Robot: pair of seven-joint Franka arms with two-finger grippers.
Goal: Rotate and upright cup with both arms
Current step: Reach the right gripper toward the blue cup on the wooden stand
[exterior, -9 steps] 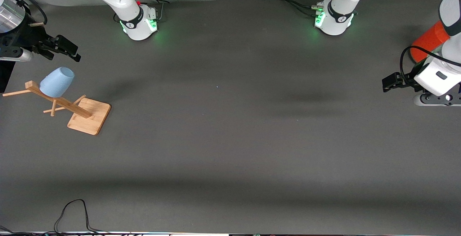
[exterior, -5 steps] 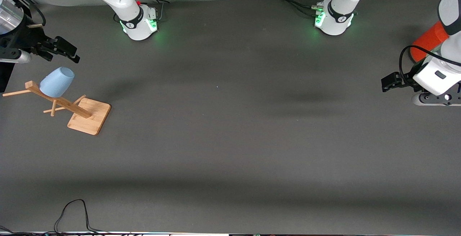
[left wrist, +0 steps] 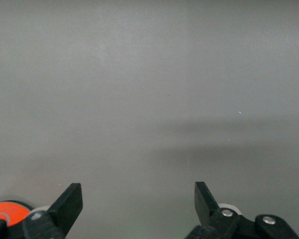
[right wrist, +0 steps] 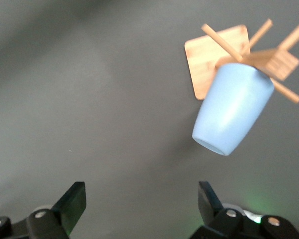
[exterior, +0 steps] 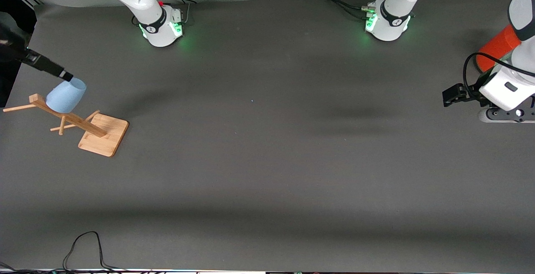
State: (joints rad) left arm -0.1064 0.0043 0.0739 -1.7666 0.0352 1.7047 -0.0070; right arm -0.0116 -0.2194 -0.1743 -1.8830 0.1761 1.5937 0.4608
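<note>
Dark grey table [exterior: 267, 161], matte, mostly bare, both arm bases lit green along the edge farthest from the front cam.

Right gripper [right wrist: 142, 201]: fingers apart, nothing between them. In the front view it's at the table edge at the right arm's end, one dark fingertip [exterior: 64, 75] right by the cup's base. Big change vs half a sec ago: back then the whole gripper sat clear of the cup w/ its body in plain view; now it has swung in and pitched so mostly just a dark finger shows, reaching to the base. Probably means the approach is nearly done and the grab is next, though no grip yet.

The cup [exterior: 65, 95] hangs mouth-down and tilted on a peg of the wooden rack [exterior: 102, 134], near the table corner at the right arm's end. Hasn't moved across the frames. From the right wrist cam the cup [right wrist: 233, 109] is ahead of the open fingers, off to one side, not between them. So it needs lining up before closing.

Left gripper [left wrist: 138, 201]: also spread wide, empty, waiting over the table's edge at the left arm's end, near the orange-red can [exterior: 497, 48]. Basically unchanged.
</note>
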